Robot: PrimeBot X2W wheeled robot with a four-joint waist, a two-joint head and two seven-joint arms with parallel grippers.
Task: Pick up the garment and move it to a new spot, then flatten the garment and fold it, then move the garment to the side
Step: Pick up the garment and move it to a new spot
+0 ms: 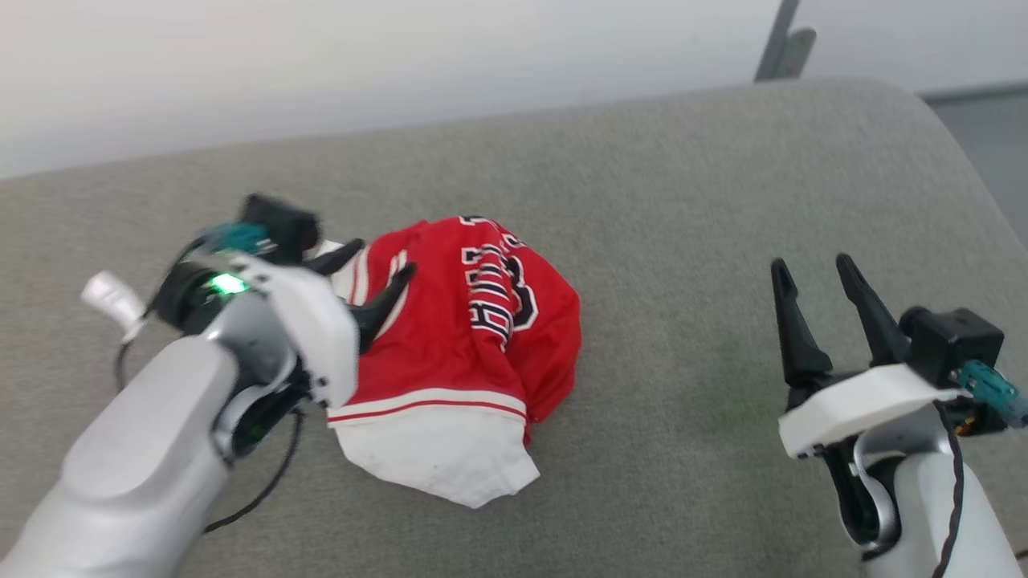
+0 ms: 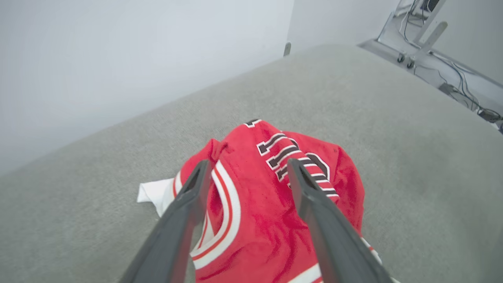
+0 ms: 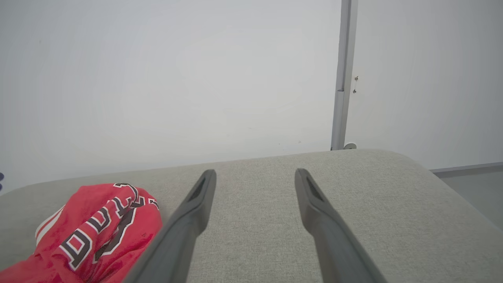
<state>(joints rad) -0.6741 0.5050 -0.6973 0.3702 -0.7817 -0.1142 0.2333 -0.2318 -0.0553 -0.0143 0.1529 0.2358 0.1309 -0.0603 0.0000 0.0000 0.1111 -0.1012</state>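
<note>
The garment [image 1: 474, 337] is a red jersey with white sleeves and black-and-white lettering, lying crumpled in a heap on the grey cushioned surface [image 1: 683, 209]. My left gripper [image 1: 376, 273] hovers at the heap's left edge, open, its fingers spread over the red cloth with nothing between them. In the left wrist view the garment [image 2: 259, 208] lies just beyond and between the open fingers [image 2: 192, 196]. My right gripper [image 1: 813, 273] stands open well to the right, away from the cloth. The right wrist view has the garment [image 3: 94, 232] at its lower left.
A pale wall [image 1: 361, 64] runs behind the cushioned surface, whose rounded far right corner [image 1: 907, 104] drops to the floor. A metal stand with cables [image 2: 428, 35] is on the floor beyond that corner. Bare grey surface lies between the garment and my right gripper.
</note>
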